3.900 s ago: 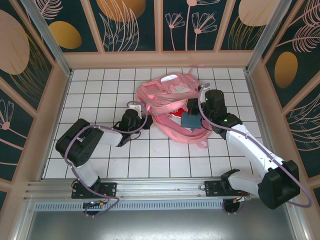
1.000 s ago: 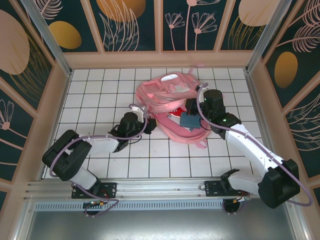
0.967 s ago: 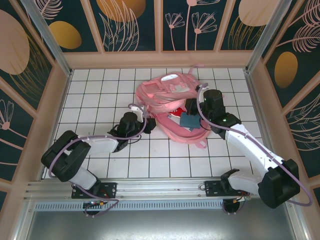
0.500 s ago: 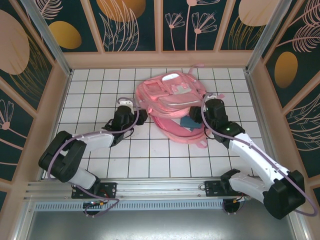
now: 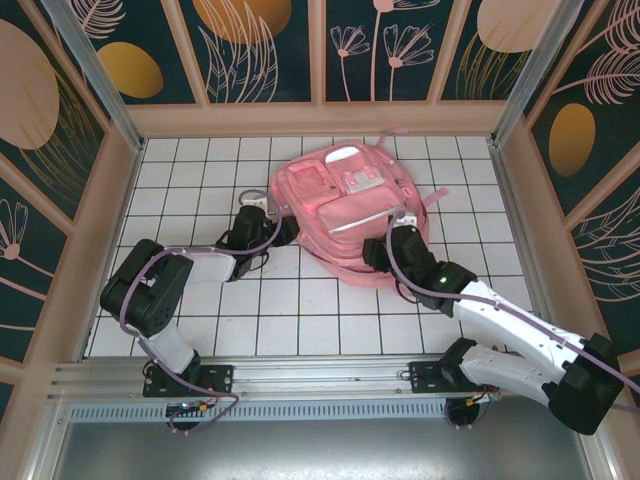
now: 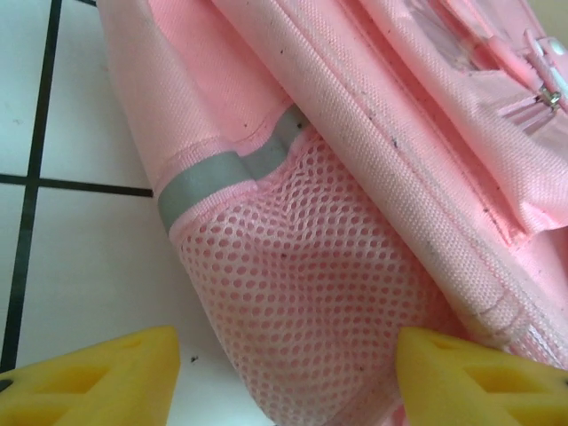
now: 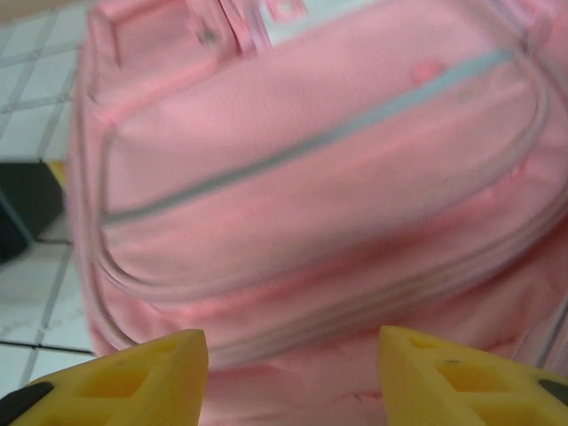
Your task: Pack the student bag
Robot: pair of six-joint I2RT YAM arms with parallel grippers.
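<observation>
Nearest me, R gripper point(image 5: 383, 252) sits at the near-right edge of the bag point(image 5: 345, 195), its yellow fingers point(image 7: 133, 373) spread w/ nothing btwn them. L gripper point(image 5: 268, 226) is at the bag's left side, jaws also apart, and the mesh pocket point(image 6: 302, 302) lies btwn them unpinched. The bag lies flat, front up, on the white tiles point(image 5: 200, 170), approx mid-table toward the far wall: all pink, zipped pockets on front, pale grey strip point(image 6: 222, 169) across the fabric, a strap point(image 5: 436, 196) poking out right.
</observation>
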